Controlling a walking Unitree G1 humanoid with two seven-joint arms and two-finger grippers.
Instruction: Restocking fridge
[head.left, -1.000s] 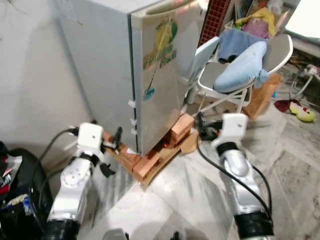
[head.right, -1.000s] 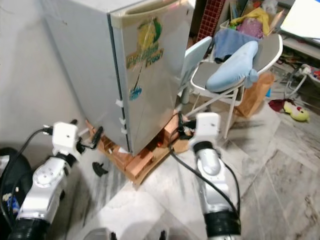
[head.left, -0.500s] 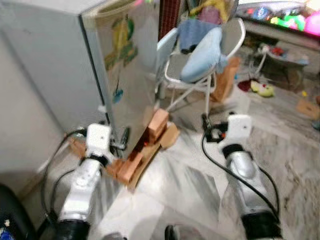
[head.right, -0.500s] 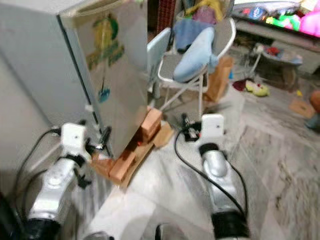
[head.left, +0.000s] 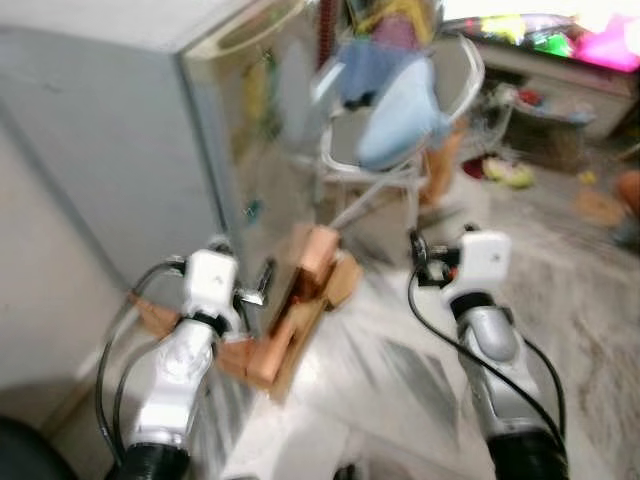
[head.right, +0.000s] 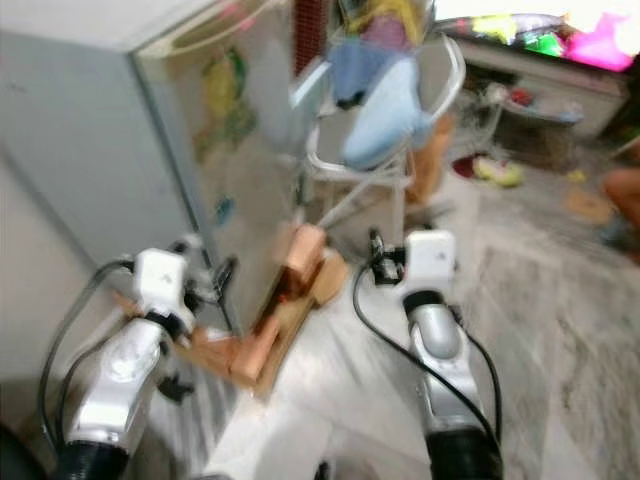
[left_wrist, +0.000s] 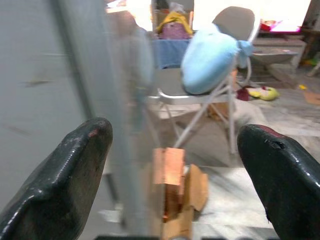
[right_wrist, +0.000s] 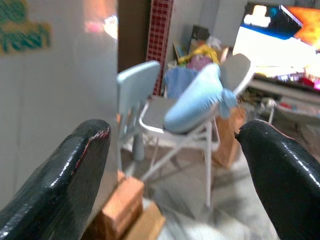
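Marble floor (head.left: 600, 300) stretches ahead, blurred. A folding chair (head.left: 400, 170) piled with a pale blue cushion (head.left: 405, 115) and a blue cloth (right_wrist: 180, 82) stands just beside the fridge's front edge, with a small light blue chair back (right_wrist: 132, 85) between them. Bricks and wooden blocks (head.left: 300, 300) prop up the fridge's base. A yellow toy (left_wrist: 262, 92) lies on the floor beyond the chair. The fridge (head.left: 160, 150) is grey-sided with a silvery closed door carrying a smeared green and yellow sticker. The left gripper (left_wrist: 175, 170) is held forward near the fridge's bottom front corner, fingers spread wide and holding nothing. The right gripper (right_wrist: 175, 165) points toward the chair, likewise wide apart.
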